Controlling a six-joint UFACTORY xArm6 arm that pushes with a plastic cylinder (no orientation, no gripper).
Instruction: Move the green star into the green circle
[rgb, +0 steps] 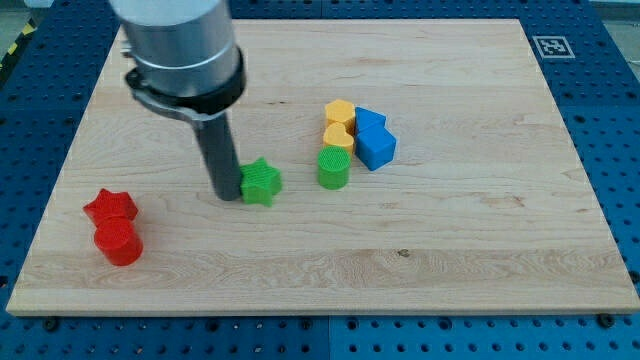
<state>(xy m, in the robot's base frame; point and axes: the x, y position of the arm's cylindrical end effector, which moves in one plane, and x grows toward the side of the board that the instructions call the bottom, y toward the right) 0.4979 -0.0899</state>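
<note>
The green star (262, 183) lies on the wooden board left of centre. The green circle (333, 168), a short cylinder, stands a little to the star's right, with a small gap between them. My tip (228, 194) rests on the board right against the star's left side. The rod rises from there to the grey arm body at the view's top left.
A yellow block (340, 112) and a yellow heart (339, 136) sit just above the green circle. Two blue blocks (372, 138) touch them on the right. A red star (110, 208) and a red cylinder (119, 242) sit near the board's bottom left. A marker tag (551, 46) is at the board's top right.
</note>
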